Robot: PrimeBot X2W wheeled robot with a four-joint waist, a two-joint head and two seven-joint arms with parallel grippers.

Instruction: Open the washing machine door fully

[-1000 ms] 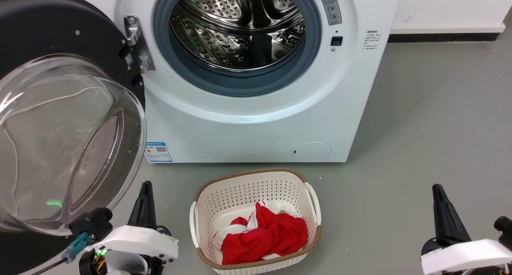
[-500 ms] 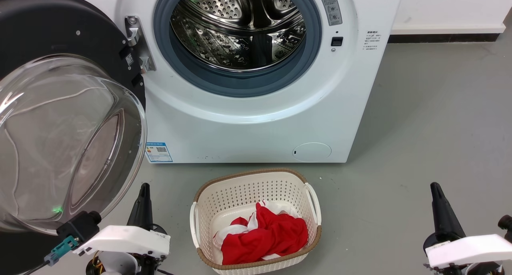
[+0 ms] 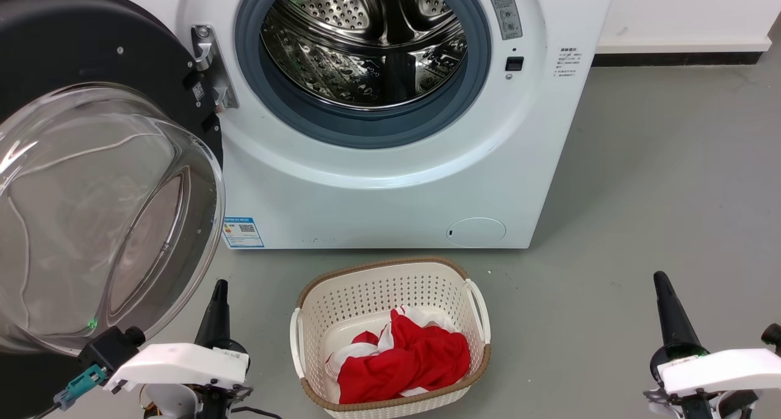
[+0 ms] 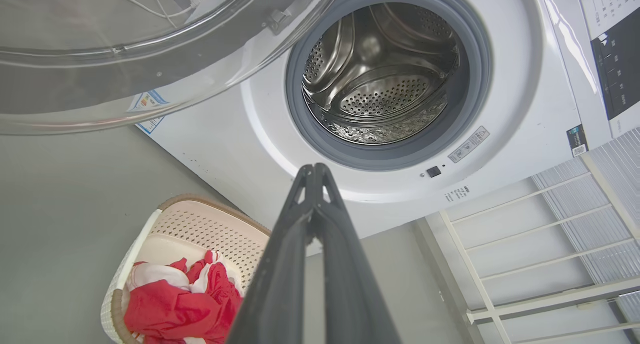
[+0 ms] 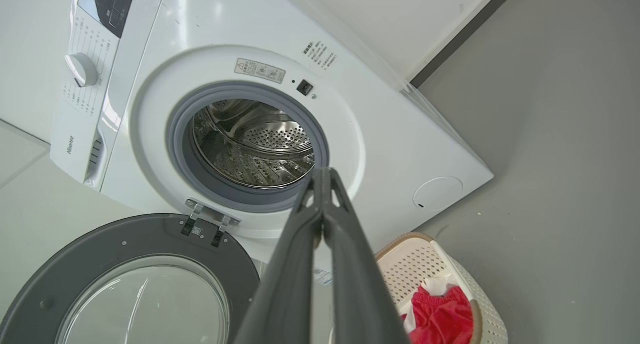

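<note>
the washing machine door (image 3: 73,47) hangs wide open at the frame's left, beside the washing machine (image 3: 378,187). just below its glass, the left gripper (image 3: 218,288), fingers pressed together and empty, could nudge the door back toward closing if raised carelessly. the right gripper (image 3: 662,285) is likewise closed on nothing, lower right.

Bright, even indoor light — the only shadow lies soft on the floor (image 3: 610,163) just right of the washing machine (image 3: 378,187). Inside it the steel drum (image 3: 366,47) sparkles with highlights; left of it the washing machine door (image 3: 91,205) shows pale glare streaks across its glass. My wrist views tilt and bow the machine's straight edges
</note>
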